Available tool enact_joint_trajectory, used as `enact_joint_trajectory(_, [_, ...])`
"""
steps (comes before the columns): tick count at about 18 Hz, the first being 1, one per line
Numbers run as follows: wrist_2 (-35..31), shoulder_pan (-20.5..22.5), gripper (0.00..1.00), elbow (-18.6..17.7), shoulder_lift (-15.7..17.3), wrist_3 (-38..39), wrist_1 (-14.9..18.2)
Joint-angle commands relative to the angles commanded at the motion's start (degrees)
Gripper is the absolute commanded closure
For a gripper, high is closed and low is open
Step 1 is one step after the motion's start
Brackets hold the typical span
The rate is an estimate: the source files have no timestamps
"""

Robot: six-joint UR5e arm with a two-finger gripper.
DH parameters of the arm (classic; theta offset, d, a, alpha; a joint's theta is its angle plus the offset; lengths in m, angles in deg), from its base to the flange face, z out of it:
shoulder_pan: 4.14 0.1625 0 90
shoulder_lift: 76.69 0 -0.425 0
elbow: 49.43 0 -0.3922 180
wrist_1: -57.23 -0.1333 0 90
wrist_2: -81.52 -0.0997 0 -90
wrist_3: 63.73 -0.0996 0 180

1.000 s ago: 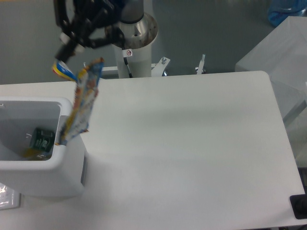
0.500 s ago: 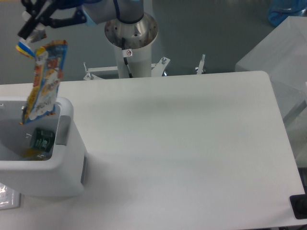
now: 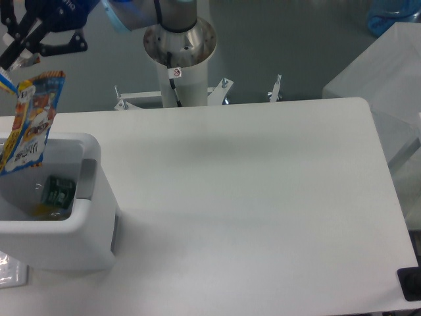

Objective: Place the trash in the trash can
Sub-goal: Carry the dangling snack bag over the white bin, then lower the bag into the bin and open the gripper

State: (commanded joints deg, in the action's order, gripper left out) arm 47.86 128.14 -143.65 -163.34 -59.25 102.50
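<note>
The hand (image 3: pixel 9 66) holds the packet (image 3: pixel 29 122) by its top — it hangs over the bin (image 3: pixel 89 217) on the worktop (image 3: pixel 263 197).

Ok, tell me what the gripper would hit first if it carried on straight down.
Probably the trash can: the gripper hangs above its opening, holding the snack packet. Depth is uncertain.

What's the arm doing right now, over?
Gripper shut on snack packet, top corner pinched. Packet hangs over trash can. Green can already inside. Nothing in the way.
</note>
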Motion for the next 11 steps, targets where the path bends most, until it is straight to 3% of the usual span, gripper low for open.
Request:
enact_joint_trajectory(3, [-0.6,-2.6,1.00,0.0,-4.5,-1.3,-0.2])
enact_joint_trajectory(5, [-0.6,-3.5,0.94,0.3,-6.9,-3.4,-0.1])
enact_joint_trajectory(8, [-1.8,-4.1,0.92,-0.3,-8.1,-4.7,-0.2])
enact_joint_trajectory(9, [-2.5,-4.5,0.88,-0.7,-8.4,-5.2,-0.2])
enact_joint_trajectory(10, [-2.9,-4.5,0.76,-0.7,-8.8,-6.1,-0.3])
enact_joint_trajectory(11, [-3.1,-4.5,0.75,-0.7,-8.9,-6.6,-0.1])
